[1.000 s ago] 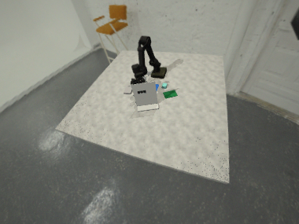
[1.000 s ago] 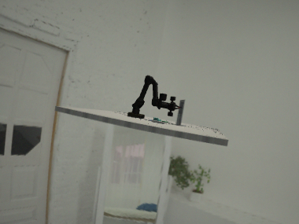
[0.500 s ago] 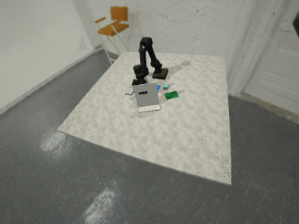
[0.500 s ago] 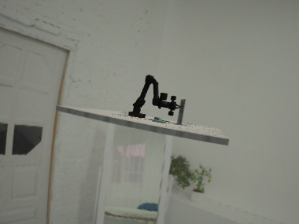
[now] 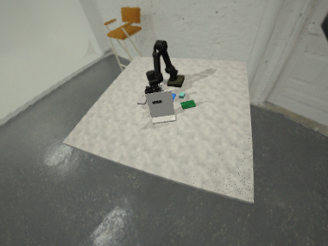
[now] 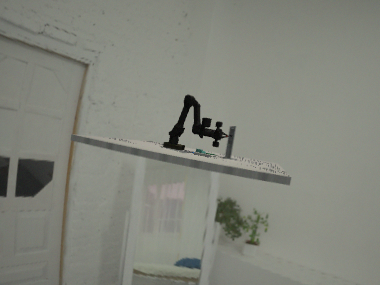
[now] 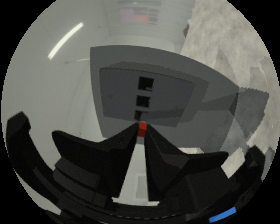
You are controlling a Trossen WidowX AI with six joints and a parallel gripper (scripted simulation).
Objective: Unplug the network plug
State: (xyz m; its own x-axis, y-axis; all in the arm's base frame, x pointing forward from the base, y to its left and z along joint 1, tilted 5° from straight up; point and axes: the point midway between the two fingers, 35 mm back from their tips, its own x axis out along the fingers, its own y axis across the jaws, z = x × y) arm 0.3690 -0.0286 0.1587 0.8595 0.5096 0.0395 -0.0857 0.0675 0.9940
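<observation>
The red plug point(image 7: 142, 130) is at one end of the row of openings in the grey upright panel point(image 5: 161, 109) point(image 6: 230, 146) point(image 7: 114, 92). My gripper point(image 7: 141, 126) point(image 6: 228, 136) is shut on the plug, with the fingertips close against the panel's face. The fingertips hide most of the plug and its tab, so how deep it sits cannot be told. In the top view the panel hides the fingertips. A blue flat patch point(image 5: 173, 97) point(image 7: 222, 215) lies on the table on the arm's side of the panel, partly hidden; I cannot tell if it is the marked square.
Two empty dark openings point(image 7: 146, 83) point(image 7: 143, 101) are beside the plug's opening. A small teal block point(image 5: 181, 95) and a green flat rectangle point(image 5: 188, 104) lie beside the panel. A thin grey rod point(image 5: 141, 103) shows at the panel's other side.
</observation>
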